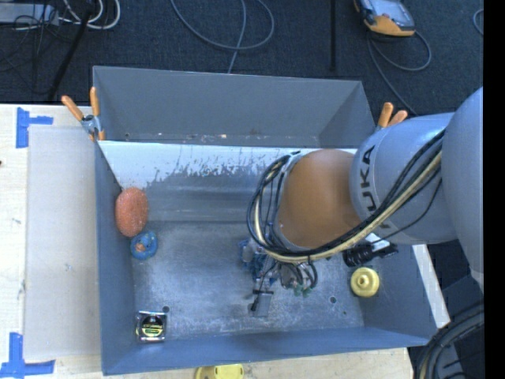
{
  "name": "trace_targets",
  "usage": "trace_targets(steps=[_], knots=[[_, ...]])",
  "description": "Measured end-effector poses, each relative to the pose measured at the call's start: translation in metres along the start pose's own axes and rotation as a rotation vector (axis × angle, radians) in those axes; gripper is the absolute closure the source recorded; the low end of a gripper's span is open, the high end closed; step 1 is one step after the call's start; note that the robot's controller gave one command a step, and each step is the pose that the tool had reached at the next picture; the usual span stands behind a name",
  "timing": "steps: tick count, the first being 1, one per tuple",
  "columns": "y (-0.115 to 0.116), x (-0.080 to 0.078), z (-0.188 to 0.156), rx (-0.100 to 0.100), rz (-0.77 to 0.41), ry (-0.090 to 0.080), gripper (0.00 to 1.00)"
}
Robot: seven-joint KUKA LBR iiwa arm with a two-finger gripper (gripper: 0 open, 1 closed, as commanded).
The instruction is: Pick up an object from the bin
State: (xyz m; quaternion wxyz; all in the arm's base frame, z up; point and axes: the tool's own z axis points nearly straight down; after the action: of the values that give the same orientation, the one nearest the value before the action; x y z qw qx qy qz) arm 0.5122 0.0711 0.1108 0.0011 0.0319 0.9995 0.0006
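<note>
Orange-brown oval lump [132, 211] leaned on the bin's [205, 290] left wall, small blue round thing [144, 245] just below it. Yellow-black tape measure [151, 325] lay front-left. Yellow round piece [364, 282] sat right.

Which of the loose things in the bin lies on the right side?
The yellow round knob, alone at the right. The orange ball, blue piece and tape measure all lie at the left.
</note>
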Motion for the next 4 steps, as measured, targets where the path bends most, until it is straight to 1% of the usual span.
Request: trace_targets(steps=[1,2,3,4], knots=[[-0.034,-0.002,0.003,0.002,-0.122,0.007,0.0],[-0.078,-0.043,0.001,0.001,-0.168,-0.001,0.0],[-0.11,-0.041,0.036,0.0,-0.254,-0.001,0.0],[-0.147,-0.1,0.04,0.001,0.007,-0.001,1.0]])
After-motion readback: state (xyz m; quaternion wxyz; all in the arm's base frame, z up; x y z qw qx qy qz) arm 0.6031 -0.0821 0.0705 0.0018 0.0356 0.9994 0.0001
